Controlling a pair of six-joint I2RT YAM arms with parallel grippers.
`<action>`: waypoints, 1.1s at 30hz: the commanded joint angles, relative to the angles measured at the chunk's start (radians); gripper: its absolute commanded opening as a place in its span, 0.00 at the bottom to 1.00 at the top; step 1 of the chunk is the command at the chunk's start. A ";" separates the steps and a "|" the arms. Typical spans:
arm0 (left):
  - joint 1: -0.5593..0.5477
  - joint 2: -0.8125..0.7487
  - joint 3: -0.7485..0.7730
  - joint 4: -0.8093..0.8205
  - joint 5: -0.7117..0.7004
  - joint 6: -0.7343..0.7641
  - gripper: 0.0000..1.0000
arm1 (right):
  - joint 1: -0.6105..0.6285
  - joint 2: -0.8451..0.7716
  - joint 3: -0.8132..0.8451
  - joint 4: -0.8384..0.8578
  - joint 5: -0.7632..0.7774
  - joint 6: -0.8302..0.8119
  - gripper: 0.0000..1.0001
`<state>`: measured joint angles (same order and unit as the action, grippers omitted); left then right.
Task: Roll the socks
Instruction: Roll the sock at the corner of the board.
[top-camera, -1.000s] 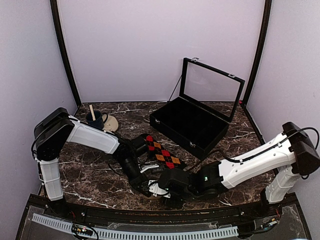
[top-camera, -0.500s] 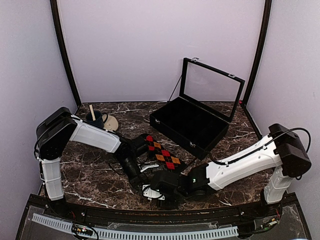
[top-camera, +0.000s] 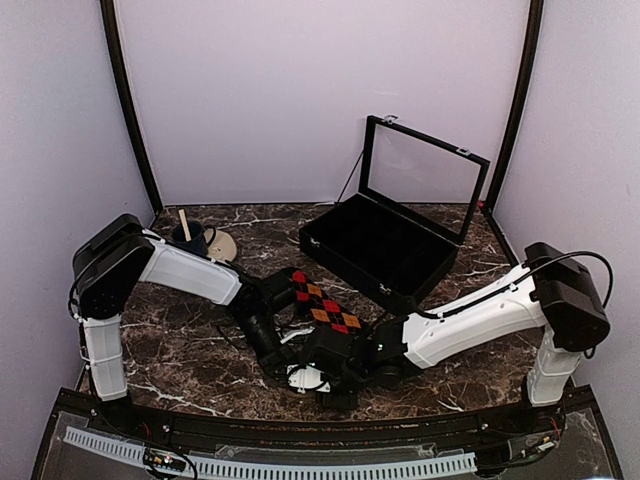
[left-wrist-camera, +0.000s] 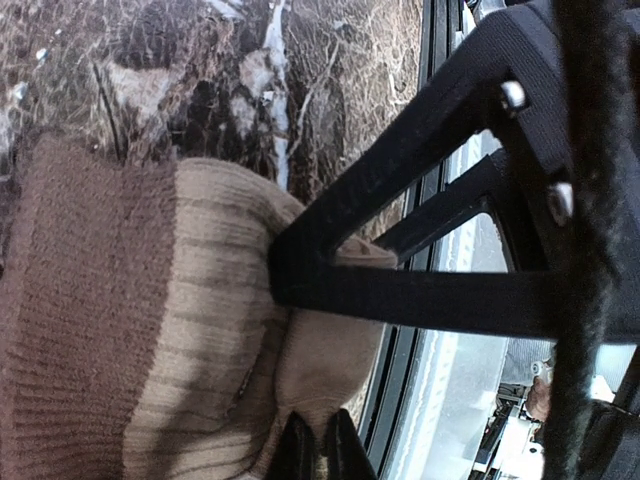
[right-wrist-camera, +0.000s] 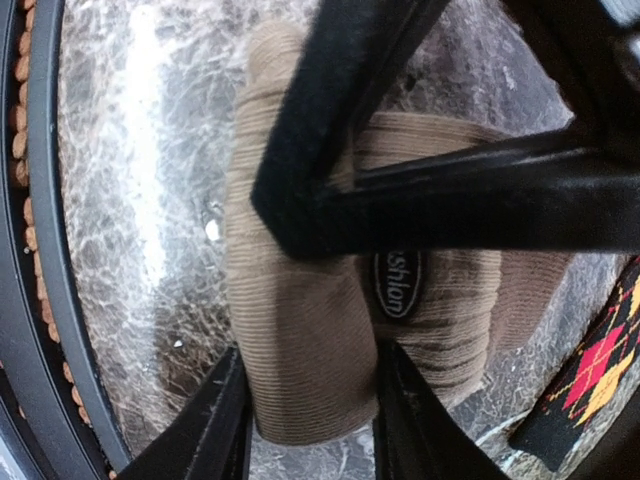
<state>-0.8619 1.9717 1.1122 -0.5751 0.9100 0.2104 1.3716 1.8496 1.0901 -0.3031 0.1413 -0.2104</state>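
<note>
Dark marble table (top-camera: 180, 350) fills the floor of the booth. Black case (top-camera: 385, 245) sits far right of ctr, its glass lid (top-camera: 425, 170) standing open.

L arm (top-camera: 185, 272) reaches in from the left and R arm (top-camera: 470, 320) from the right. Both wrists meet at near ctr, close to the table's near edge.

Argyle sock (top-camera: 325, 308), black w/ red + orange diamonds, lies flat just far of the wrists, between them and the case. Tan sock (right-wrist-camera: 300, 330) is on the marble under the two grippers, just near of the argyle one. It's mostly hidden in the top view. The wrist views show it ribbed, w/ a darker brown band at one end, partly folded over itself.

L gripper (left-wrist-camera: 320, 450): fingers pressed together, pinching a fold of the tan sock's edge. R gripper (right-wrist-camera: 310, 370): fingers apart, one each side of the sock's folded end, both against the fabric. Can't tell if it's squeezing or only straddling. The grippers meet side by side over the sock.

Far left: dark mug (top-camera: 190, 240) w/ a stick (top-camera: 184, 222) standing in it, and a pale round disc (top-camera: 222, 246) just right of it.

Small oval label (right-wrist-camera: 397, 285) on the tan sock, text only partly readable.
</note>
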 joint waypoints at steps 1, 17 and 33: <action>0.000 0.016 0.014 -0.029 0.007 0.027 0.00 | -0.017 0.026 0.029 -0.013 -0.046 -0.005 0.32; 0.044 0.019 0.019 0.021 -0.034 -0.064 0.09 | -0.039 0.007 -0.002 -0.039 -0.150 0.060 0.00; 0.088 -0.122 -0.152 0.371 0.032 -0.325 0.29 | -0.138 -0.039 -0.112 0.051 -0.343 0.218 0.00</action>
<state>-0.7822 1.9228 1.0027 -0.3092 0.9417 -0.0410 1.2671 1.8236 1.0248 -0.2333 -0.1135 -0.0509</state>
